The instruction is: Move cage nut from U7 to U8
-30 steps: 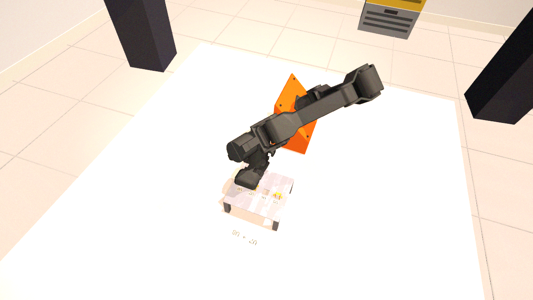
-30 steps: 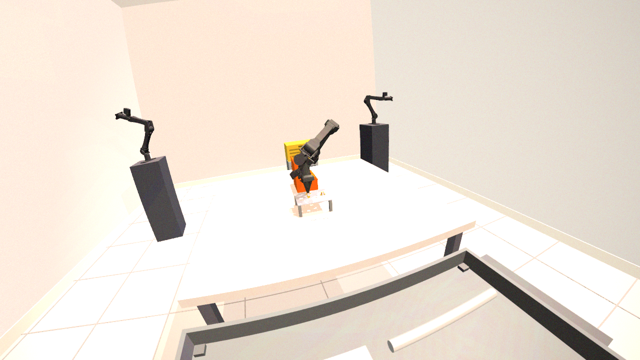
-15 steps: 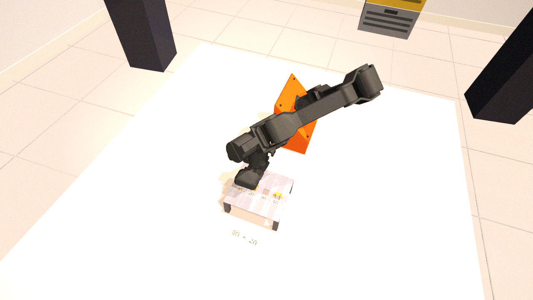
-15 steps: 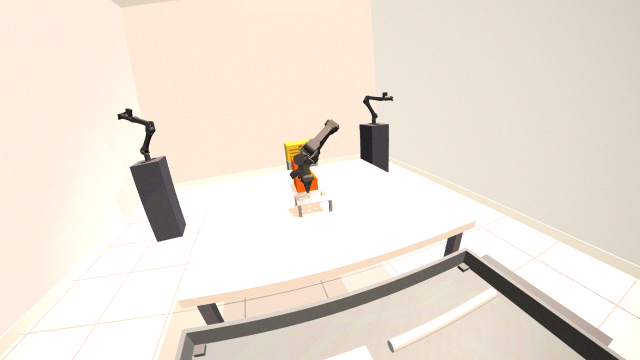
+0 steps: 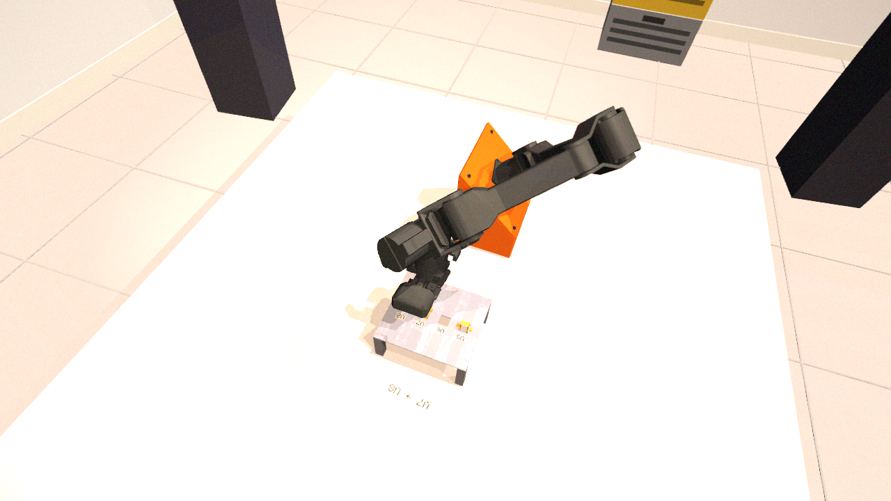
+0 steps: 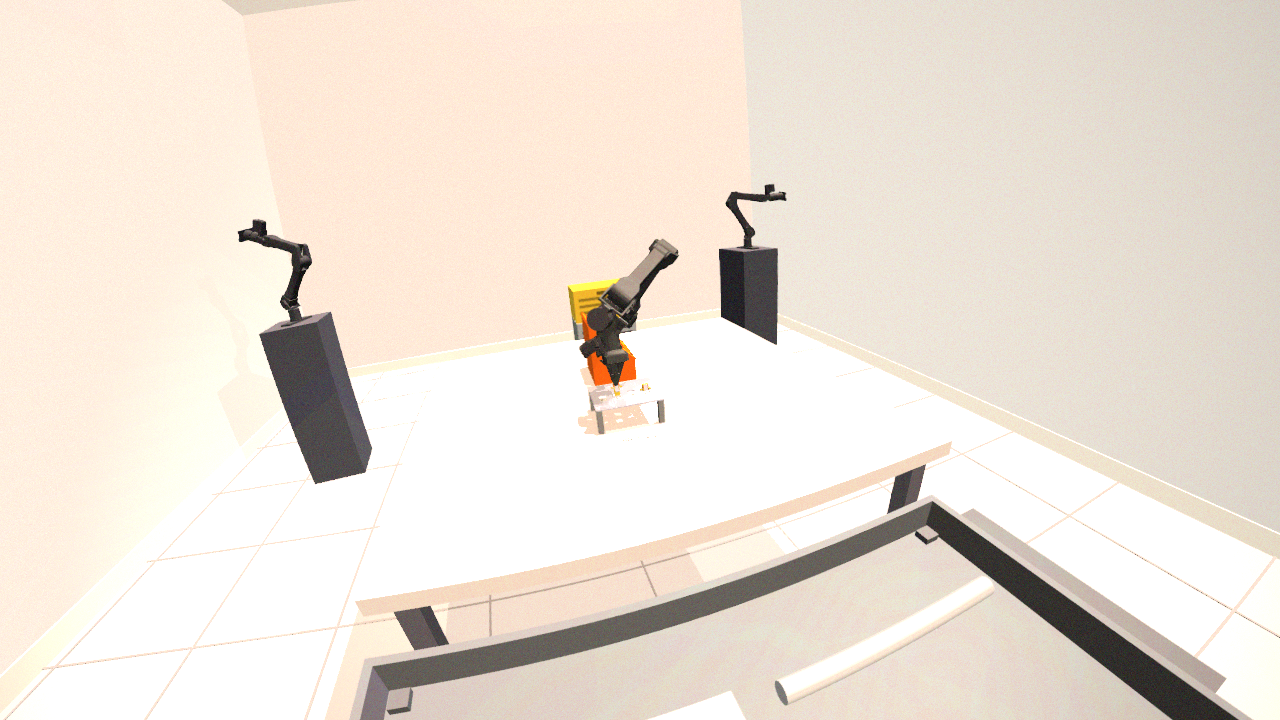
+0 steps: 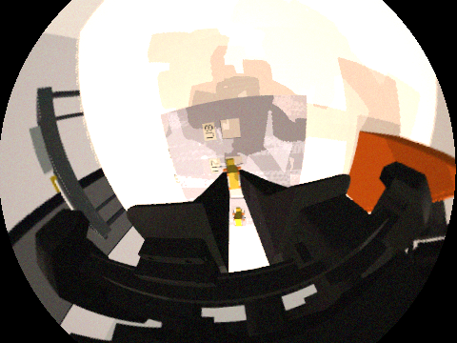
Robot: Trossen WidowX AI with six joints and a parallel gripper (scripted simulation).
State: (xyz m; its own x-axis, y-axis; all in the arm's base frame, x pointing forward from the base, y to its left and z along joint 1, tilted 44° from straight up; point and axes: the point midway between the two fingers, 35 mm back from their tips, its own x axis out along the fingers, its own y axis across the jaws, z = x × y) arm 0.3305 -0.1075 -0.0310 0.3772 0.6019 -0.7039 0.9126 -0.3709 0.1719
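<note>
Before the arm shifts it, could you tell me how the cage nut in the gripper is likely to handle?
The cage nut looks small beside the gripper, so probably light. Its smooth-looking yellow body seems stiff. Pinched between narrow fingertips, it might pivot if pushed sideways.

U8, U7, U6 and U5 on the rail plate [image 5: 429, 346] [image 6: 631, 400] [image 7: 286, 143]; "U7 → U8" on the tabletop [image 5: 311, 405] [image 6: 537, 501] [image 7: 124, 143].

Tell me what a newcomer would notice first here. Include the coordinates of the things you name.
Probably the bright orange block [image 5: 484, 155] [image 6: 614, 368] [image 7: 381, 167] behind the black arm [image 5: 535, 180] [image 6: 640, 273], near the middle of the white table [image 5: 598, 374] [image 6: 537, 501]. Next, perhaps, the small pale rail plate [image 5: 429, 348] [image 6: 631, 399] [image 7: 290, 138] in front, with a yellow cage nut [image 7: 232, 178] between the arm's black fingers.
</note>
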